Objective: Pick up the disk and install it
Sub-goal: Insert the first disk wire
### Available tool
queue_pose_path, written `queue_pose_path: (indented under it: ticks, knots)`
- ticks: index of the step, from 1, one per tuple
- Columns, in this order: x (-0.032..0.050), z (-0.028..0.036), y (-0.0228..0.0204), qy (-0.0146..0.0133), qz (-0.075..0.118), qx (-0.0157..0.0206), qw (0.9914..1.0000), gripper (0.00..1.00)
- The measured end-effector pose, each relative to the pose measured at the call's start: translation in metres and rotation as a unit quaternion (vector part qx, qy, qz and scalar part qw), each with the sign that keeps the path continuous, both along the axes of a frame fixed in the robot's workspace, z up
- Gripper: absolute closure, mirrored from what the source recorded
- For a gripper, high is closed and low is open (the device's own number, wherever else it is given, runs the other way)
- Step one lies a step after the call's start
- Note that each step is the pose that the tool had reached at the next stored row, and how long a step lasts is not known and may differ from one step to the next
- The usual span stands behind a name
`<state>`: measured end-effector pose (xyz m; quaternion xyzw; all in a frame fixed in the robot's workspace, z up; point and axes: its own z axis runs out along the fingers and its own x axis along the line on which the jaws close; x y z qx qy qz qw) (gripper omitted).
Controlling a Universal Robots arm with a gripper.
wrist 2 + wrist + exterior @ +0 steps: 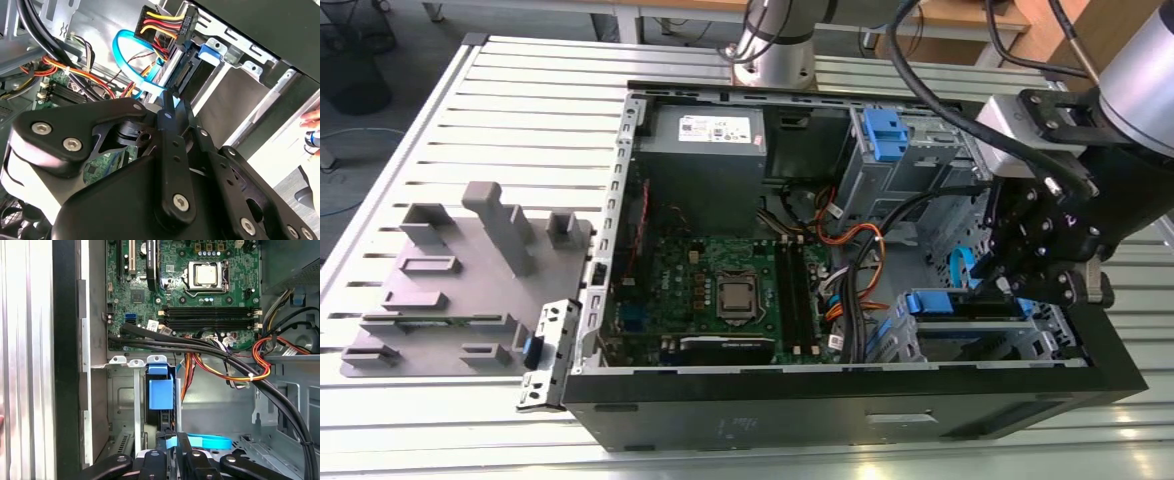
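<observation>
At the wrist, gripper (pixel 172 438) fingers sit nearly together, above the disk (pixel 161 392) at its near edge. Recommended: push straight along drive bay (pixel 122 400) guides, no tilt; keep clear of blue flat cable (pixel 212 442) alongside. Disk stands edge-on in the bay: blue plastic rail facing cam, silver body hidden.

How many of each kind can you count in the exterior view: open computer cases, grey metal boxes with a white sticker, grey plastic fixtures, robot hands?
Computer case: 1
Grey metal box with white sticker: 1
Grey plastic fixture: 1
Hand: 1
Total: 4
</observation>
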<state>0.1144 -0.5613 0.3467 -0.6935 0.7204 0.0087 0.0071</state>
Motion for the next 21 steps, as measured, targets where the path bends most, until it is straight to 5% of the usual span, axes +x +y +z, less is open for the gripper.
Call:
queue_pose_path:
  ticks: [4, 21]
  knots:
    - [0.0, 0.0041, 0.0, 0.0, 0.0, 0.0, 1.0, 0.76]
    - [0.0119, 0.0043, 0.0, 0.0016, 0.0, 0.0, 1.0, 0.76]
